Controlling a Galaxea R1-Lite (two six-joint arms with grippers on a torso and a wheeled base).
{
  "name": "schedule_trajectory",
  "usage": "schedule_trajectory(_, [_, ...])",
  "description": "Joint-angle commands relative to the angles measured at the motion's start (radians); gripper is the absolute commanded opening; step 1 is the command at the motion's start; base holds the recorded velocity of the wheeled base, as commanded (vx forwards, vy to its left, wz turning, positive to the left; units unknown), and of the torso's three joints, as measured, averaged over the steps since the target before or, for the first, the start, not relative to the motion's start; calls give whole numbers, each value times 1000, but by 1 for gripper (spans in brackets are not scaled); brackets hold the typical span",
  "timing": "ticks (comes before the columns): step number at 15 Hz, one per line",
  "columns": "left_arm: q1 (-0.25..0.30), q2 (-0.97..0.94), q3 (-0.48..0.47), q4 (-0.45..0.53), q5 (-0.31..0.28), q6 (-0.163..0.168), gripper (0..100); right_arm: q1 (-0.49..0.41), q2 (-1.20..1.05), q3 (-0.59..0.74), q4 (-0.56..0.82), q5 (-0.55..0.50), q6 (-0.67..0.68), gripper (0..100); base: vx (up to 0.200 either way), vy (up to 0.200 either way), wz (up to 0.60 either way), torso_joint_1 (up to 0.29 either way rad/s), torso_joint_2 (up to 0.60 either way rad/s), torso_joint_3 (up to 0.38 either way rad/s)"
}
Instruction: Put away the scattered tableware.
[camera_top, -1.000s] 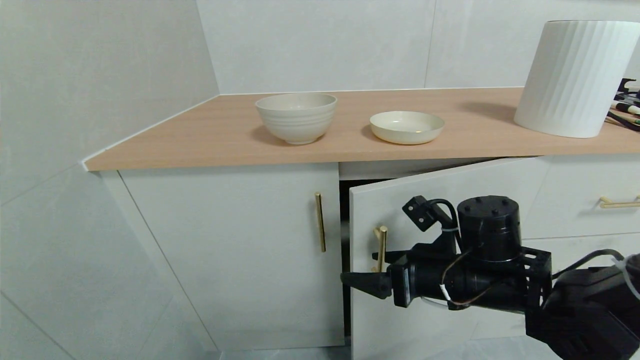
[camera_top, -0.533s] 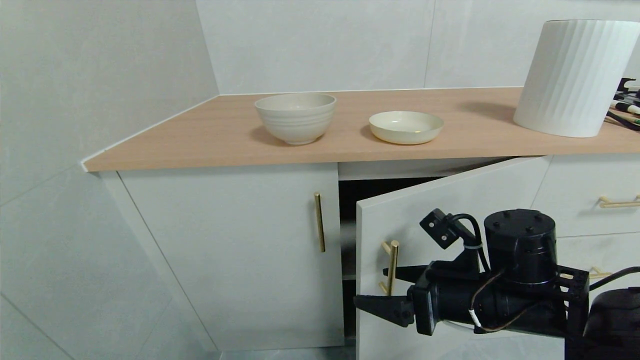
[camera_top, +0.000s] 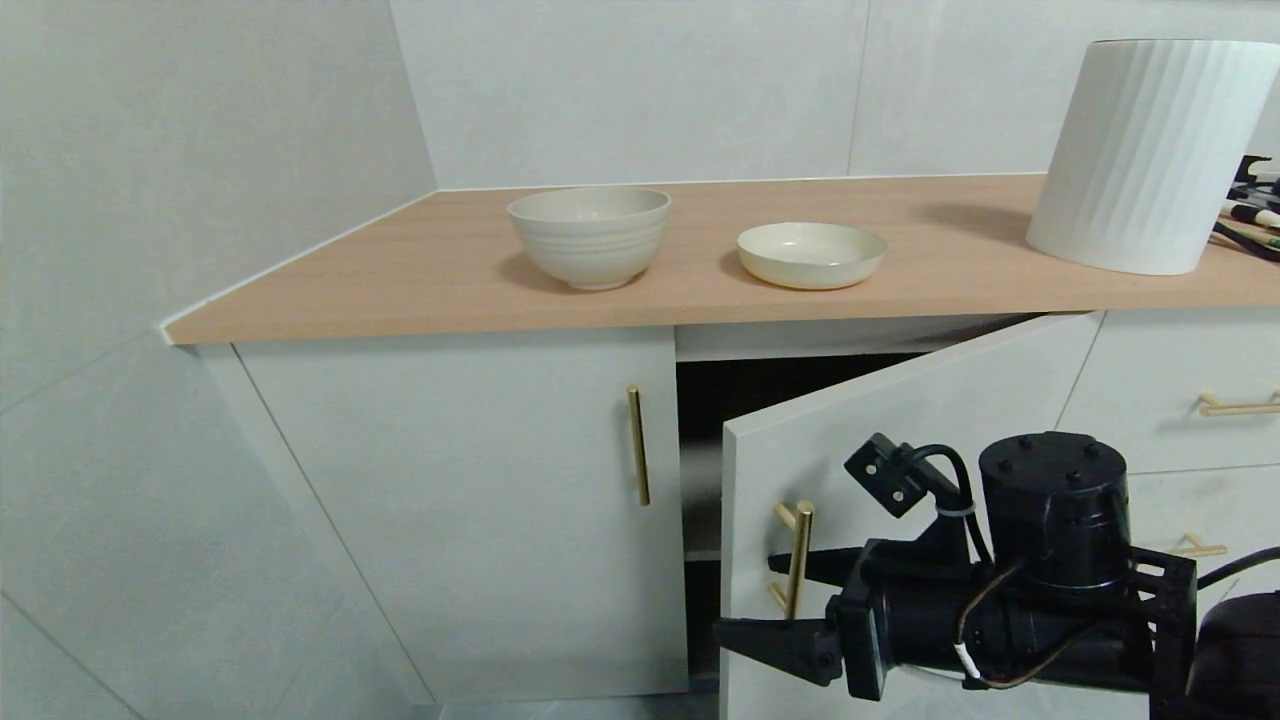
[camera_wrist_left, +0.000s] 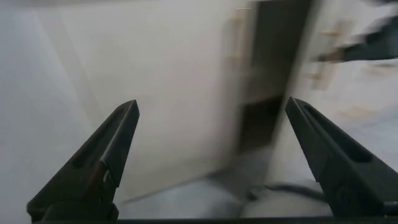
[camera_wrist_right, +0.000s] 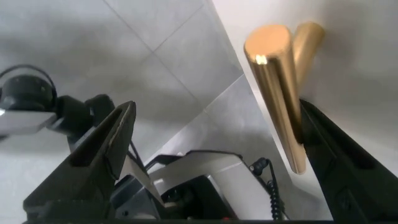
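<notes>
At the lower right of the head view, the right gripper (camera_top: 745, 598) has its fingers spread, one on each side of the gold handle (camera_top: 797, 556) of the cabinet door (camera_top: 900, 420). This door stands ajar. The left gripper (camera_wrist_left: 211, 162) is also spread wide and holds nothing. On the wooden counter (camera_top: 400, 290) above, the bowl (camera_top: 590, 235) sits at upper centre. The shallow dish (camera_top: 812, 254) is near it on the right, not touching. A white ribbed container (camera_top: 1150, 150) stands at the upper right.

Held low and level, pointing left: right gripper (camera_top: 745, 598), fingers spread wide; left gripper (camera_wrist_left: 211, 106) spread wide too.
</notes>
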Motion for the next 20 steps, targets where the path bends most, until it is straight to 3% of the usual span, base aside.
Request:
schedule_trajectory(1, [-2, 374, -185, 4, -175, -7, 100, 31, -23, 20, 2, 8, -1, 100, 0, 0, 0, 0, 0, 0])
schedule_trajectory(4, [-40, 654, -265, -117, -287, -5, 100, 37, -52, 35, -4, 7, -9, 100, 0, 0, 0, 0, 0, 0])
schedule_trajectory(6, [-175, 805, -285, -229, -305, -7, 100, 45, -73, 49, -18, 7, -10, 100, 0, 0, 0, 0, 0, 0])
schedule_trajectory(9, [-333, 1006, -277, -375, -305, -22, 100, 56, -92, 71, -17, 8, -10, 100, 0, 0, 0, 0, 0, 0])
schedule_trajectory(13, [-356, 1258, -276, -608, -299, -36, 100, 57, -89, 90, -18, 8, -9, 100, 0, 0, 0, 0, 0, 0])
schedule_trajectory(15, [-364, 1325, -291, -670, -299, -42, 100, 57, -86, 97, -18, 8, -7, 100, 0, 0, 0, 0, 0, 0])
schedule_trajectory(17, [-420, 1416, -328, -731, -297, -80, 100, 57, -89, 101, -18, 8, -7, 100, 0, 0, 0, 0, 0, 0])
schedule_trajectory(18, [-456, 1447, -337, -754, -297, -125, 100, 57, -93, 103, -18, 8, -7, 100, 0, 0, 0, 0, 0, 0])
schedule_trajectory(19, [-472, 1464, -334, -771, -297, -150, 100, 57, -93, 103, -18, 7, -9, 100, 0, 0, 0, 0, 0, 0])
schedule_trajectory(20, [-502, 1506, -325, -803, -291, -163, 100, 57, -93, 103, -18, 7, -7, 100, 0, 0, 0, 0, 0, 0])
